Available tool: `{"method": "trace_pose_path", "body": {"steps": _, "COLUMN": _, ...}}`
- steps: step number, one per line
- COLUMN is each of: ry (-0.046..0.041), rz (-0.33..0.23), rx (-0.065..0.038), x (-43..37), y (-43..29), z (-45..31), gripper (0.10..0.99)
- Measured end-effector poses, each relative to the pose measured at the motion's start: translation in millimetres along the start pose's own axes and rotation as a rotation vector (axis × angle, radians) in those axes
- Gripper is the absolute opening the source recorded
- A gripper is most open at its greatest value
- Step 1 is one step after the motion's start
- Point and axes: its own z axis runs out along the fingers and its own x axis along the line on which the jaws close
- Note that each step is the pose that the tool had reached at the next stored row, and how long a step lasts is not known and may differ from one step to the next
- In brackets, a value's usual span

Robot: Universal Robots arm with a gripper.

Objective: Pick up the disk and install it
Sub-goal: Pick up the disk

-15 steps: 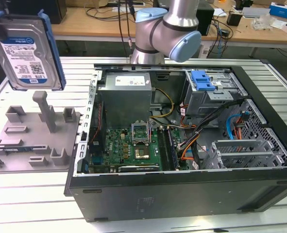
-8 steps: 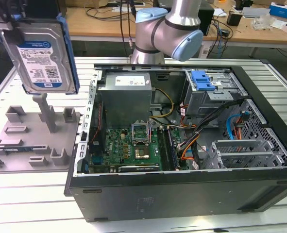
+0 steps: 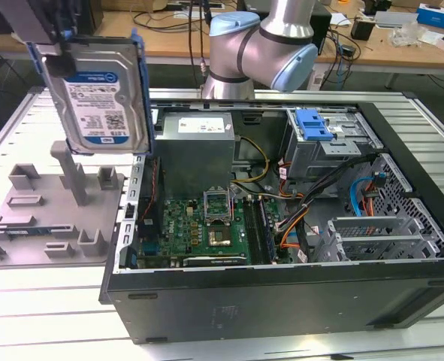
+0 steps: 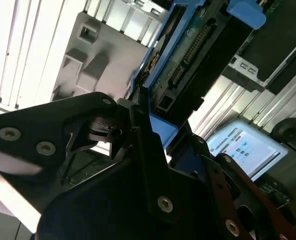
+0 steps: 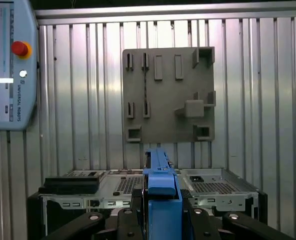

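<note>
Claw [image 5: 160, 202]: pinching the disk [image 3: 98, 83] by its upper carrier edge. Disk: hanging below claw, long axis near upright, clear above grey fixture [image 3: 56, 214], at the exterior view's left of open computer case [image 3: 282, 293].

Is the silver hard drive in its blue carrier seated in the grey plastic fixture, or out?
Out. In the exterior view the silver hard drive hangs upright above the grey plastic fixture, the gripper shut on its top.

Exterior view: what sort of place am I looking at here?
Probably a robotics lab: a robot arm holds a hard drive near an opened computer case, with cluttered workbenches behind.
</note>
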Motion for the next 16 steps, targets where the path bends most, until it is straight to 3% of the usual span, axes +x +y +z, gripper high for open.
{"method": "trace_pose_path", "body": {"steps": 3, "ry": 0.0001, "rz": -0.001, "rx": 0.000, "x": 6.6, "y": -21.0, "z": 0.0, "gripper": 0.369}}
{"method": "trace_pose_path", "body": {"steps": 7, "ry": 0.0000, "rz": -0.001, "rx": -0.001, "x": 12.1, "y": -37.8, "z": 0.0, "gripper": 0.369}}
{"method": "trace_pose_path", "body": {"steps": 11, "ry": 0.0000, "rz": -0.001, "rx": -0.003, "x": 24.0, "y": -70.6, "z": 0.2, "gripper": 0.369}}
{"method": "trace_pose_path", "body": {"steps": 15, "ry": 0.0001, "rz": -0.002, "rx": -0.004, "x": 32.2, "y": -87.8, "z": 0.3, "gripper": 0.369}}
{"method": "trace_pose_path", "body": {"steps": 16, "ry": 0.0002, "rz": -0.002, "rx": -0.005, "x": 35.6, "y": -94.8, "z": 0.4, "gripper": 0.369}}
